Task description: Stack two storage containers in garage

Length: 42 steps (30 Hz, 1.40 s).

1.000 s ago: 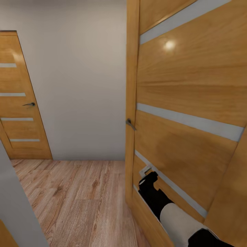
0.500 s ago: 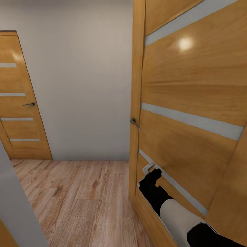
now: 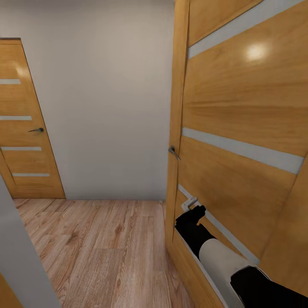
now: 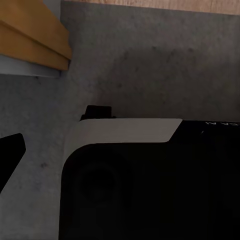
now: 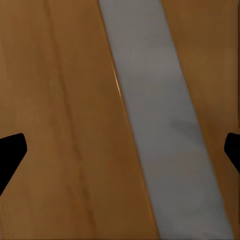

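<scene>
Two doors in head view — we face hallway, plank floor (image 3: pixel 98 252); closed door (image 3: pixel 23 124) far left, open door (image 3: pixel 239 141) close at right. Our right gripper (image 3: pixel 191 206) presses its lower panel, right arm nearer. Right wrist view: fingertips (image 5: pixel 10 152) spread wide, door's grey stripe (image 5: pixel 160 125) between them. Left wrist view: one fingertip (image 4: pixel 9 152), grey concrete (image 4: pixel 150 60) — left pincer's state we cannot tell. Containers unseen; which way they lie, unknown.
</scene>
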{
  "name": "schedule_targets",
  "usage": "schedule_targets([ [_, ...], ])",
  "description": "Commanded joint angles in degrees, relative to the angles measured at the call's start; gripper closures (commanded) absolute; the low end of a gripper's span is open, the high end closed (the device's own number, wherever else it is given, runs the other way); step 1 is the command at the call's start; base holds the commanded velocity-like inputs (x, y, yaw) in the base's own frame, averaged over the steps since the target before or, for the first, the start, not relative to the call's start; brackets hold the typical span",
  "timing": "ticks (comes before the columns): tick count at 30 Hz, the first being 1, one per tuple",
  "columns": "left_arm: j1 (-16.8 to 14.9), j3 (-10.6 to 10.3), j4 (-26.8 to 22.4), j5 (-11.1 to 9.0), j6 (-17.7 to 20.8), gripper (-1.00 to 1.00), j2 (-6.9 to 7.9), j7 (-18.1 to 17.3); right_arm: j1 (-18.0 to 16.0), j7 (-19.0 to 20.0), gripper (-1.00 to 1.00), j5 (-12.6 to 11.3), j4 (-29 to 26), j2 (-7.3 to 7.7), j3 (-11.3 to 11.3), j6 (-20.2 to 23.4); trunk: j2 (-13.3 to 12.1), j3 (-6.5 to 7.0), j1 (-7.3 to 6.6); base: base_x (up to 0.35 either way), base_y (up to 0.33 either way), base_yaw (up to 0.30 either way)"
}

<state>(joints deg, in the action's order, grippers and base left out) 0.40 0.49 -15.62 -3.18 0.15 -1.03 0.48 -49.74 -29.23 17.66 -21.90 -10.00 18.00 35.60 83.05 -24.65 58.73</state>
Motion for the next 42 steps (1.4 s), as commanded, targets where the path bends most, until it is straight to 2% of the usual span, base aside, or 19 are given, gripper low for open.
schedule_targets([
  [1,0.05,0.06,-0.15,-0.34,0.02,-1.00,0.00,0.05,-0.17,-0.27,-1.00,0.86,0.16,0.00,-0.19,0.82,0.03,-0.05,0.00,0.000,0.000,0.000],
  [13,0.04,0.05,-0.12,-0.34,-0.06,-1.00,-0.02,0.05,-1.37,-0.37,-1.00,0.80,0.46,0.00,-0.87,0.87,0.03,-0.05,0.00,0.000,0.000,0.000],
  [15,0.05,0.09,-0.12,-0.34,-0.06,-1.00,-0.02,0.05,-2.01,-0.39,-1.00,0.80,0.46,0.00,-2.16,0.87,0.03,-0.05,0.00,0.000,0.000,0.000],
  [21,0.04,0.05,-0.11,-0.34,-0.06,-1.00,0.03,0.05,-2.53,-0.44,-1.00,0.80,0.46,0.10,-3.70,0.97,0.03,-0.05,0.00,0.000,0.000,0.000],
  [25,0.04,0.04,-0.11,-0.34,-0.06,-1.00,0.06,0.05,-3.28,-0.51,-1.00,0.80,0.50,0.96,-3.98,1.54,0.03,-0.05,0.00,0.000,0.000,0.000],
  [36,0.04,0.04,-0.11,-0.34,-0.08,-1.00,0.06,0.05,-3.68,-2.38,-1.00,0.80,0.49,1.45,-4.02,1.84,0.03,-0.05,0.00,0.000,0.000,0.000],
  [42,0.05,0.04,-0.11,-0.34,-0.08,-1.00,0.06,0.05,-5.46,-2.48,-1.00,0.62,2.54,2.87,-4.03,1.67,0.03,-0.05,0.00,0.000,0.000,0.000],
])
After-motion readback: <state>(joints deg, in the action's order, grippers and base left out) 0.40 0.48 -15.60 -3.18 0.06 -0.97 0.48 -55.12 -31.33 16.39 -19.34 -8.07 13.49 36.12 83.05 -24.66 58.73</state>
